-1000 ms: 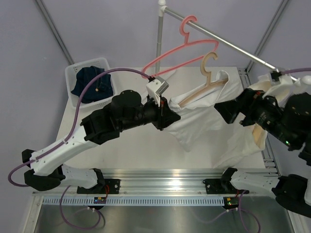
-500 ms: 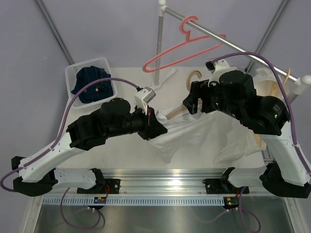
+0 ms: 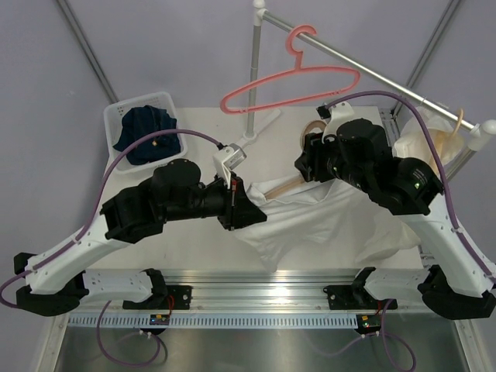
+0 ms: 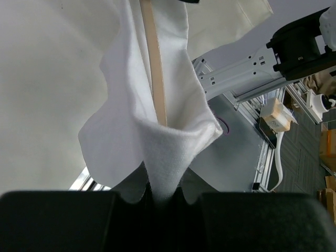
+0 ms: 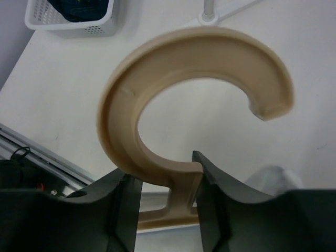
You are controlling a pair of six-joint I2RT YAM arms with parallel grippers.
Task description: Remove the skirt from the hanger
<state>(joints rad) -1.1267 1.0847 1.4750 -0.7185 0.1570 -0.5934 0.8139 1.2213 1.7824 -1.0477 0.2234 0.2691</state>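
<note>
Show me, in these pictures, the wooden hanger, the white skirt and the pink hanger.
wooden hanger (image 5: 199,44): right wrist view, top of its hook.
white skirt (image 3: 310,225): top external view, middle of the cloth.
pink hanger (image 3: 293,48): top external view, stem of its hook.

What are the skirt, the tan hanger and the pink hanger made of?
Skirt: soft white cloth, matte, perhaps fleece or felt; it drapes in folds with a fuzzy edge. Tan hanger: smooth, thick, either wood or moulded plastic; no grain shows. Pink hanger: thin, glossy, probably plastic or coated wire.
</note>
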